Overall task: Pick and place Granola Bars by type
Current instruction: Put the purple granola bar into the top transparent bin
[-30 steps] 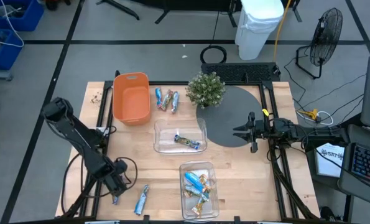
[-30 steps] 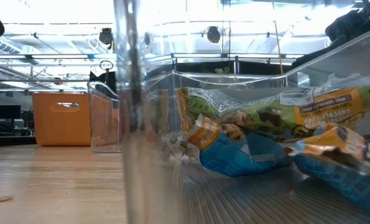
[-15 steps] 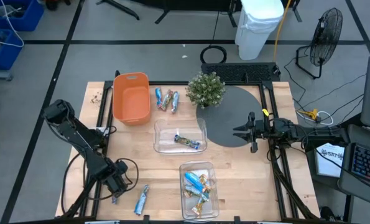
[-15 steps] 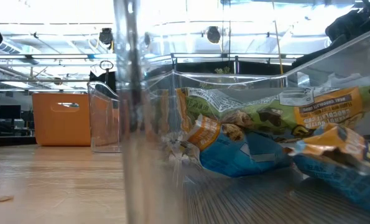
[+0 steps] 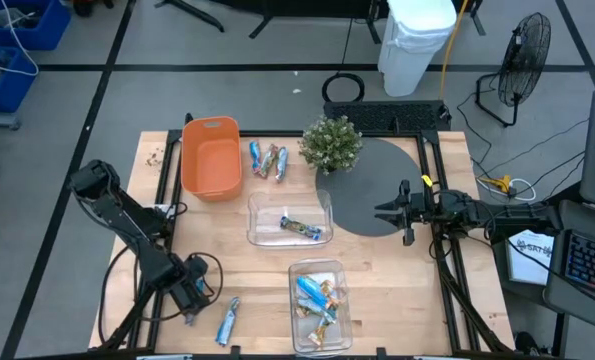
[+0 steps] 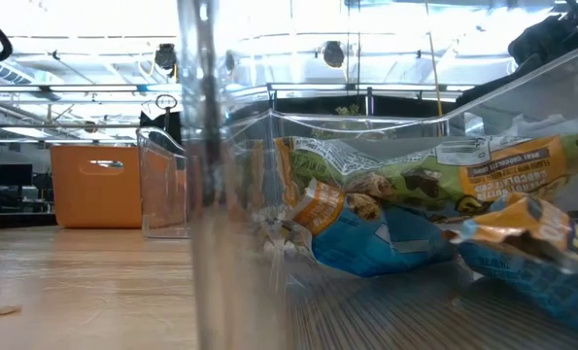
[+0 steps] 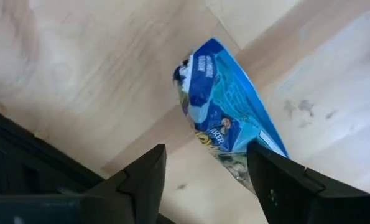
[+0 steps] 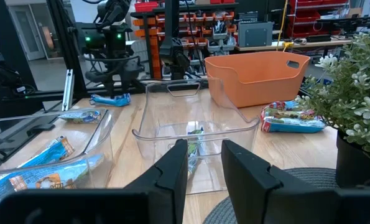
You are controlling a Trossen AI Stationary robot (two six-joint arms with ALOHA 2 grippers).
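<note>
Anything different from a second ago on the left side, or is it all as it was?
The left pincer has spread its fingers and now stands open around the blue bar lying on the table near the front left corner. The bar has not shifted. The right pincer waits over the dark round mat as before; the bins and other bars are unchanged.

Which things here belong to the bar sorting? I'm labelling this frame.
Job: loose blue bar, left gripper, bars by the plant, orange bin, two clear bins.
Lying about: plant, grey mat, fan.
</note>
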